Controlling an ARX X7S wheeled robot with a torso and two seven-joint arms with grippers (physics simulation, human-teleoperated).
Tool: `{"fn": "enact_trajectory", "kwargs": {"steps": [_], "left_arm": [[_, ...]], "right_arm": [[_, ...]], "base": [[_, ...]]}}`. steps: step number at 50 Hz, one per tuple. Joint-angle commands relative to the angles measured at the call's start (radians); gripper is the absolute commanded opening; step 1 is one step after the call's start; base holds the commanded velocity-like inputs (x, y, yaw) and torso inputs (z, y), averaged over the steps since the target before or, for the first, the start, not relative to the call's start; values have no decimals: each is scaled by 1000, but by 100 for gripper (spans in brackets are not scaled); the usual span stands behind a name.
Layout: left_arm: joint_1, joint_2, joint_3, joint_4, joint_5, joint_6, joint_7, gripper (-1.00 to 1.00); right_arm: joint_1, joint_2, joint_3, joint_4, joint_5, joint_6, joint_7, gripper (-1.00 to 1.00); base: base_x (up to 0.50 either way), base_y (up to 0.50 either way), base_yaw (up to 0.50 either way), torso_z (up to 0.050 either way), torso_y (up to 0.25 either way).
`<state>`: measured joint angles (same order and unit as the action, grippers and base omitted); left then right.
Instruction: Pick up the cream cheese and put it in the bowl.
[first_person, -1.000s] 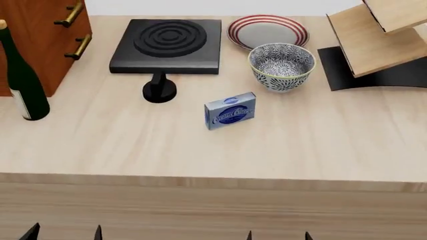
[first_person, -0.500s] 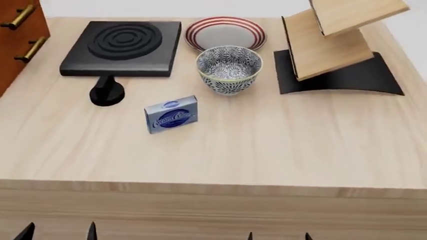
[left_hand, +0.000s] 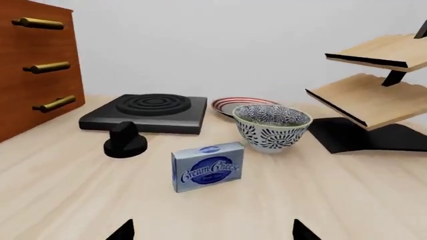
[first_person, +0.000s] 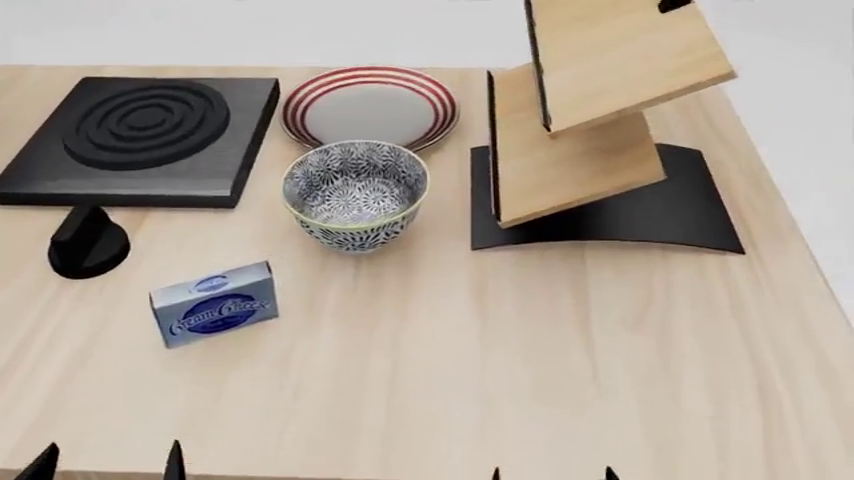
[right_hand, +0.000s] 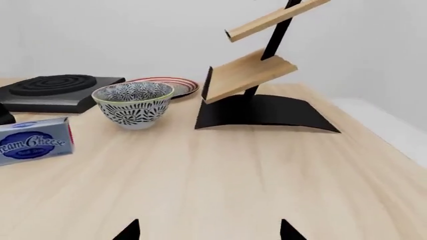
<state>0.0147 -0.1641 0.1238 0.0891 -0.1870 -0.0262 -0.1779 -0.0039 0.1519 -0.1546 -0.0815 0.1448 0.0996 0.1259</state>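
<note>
I am keeping the left gripper (left_hand: 212, 231) and the right gripper (right_hand: 209, 230) spread apart and low at the near table edge, holding nothing, because the cream cheese (first_person: 214, 304) is standing untouched near the bowl (first_person: 355, 196).

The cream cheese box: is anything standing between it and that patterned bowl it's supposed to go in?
Nothing visible does. The cream cheese stands on bare table in front of the bowl, a little to its left. The black knob is off to the left, and the striped plate lies behind the bowl.
</note>
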Motion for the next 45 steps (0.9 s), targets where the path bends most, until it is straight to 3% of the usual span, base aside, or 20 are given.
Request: {"fn": "enact_trajectory", "kwargs": {"steps": [1,23,35,45], "left_arm": [[9,-11,3,17,-1,7,-12,100],[17,-28,15,54,-7,-13,-32,100],[21,-38,24,62,-13,-11,-38,100],[21,-44,31,65,-15,-9,-48,100]], "right_arm": [[-8,8,-13,-12,-5,-11,13,100],[-14,26,-20,-42,20,-6,20,100],[-10,29,-31,-29,23,-22,22,100],[-13,36,-38,-36,24,-23,32,100]], "base": [[500,-105,0,0,0],[497,-10,0,0,0],[17,0,0,0,1],[0,500,0,0,0]]}}
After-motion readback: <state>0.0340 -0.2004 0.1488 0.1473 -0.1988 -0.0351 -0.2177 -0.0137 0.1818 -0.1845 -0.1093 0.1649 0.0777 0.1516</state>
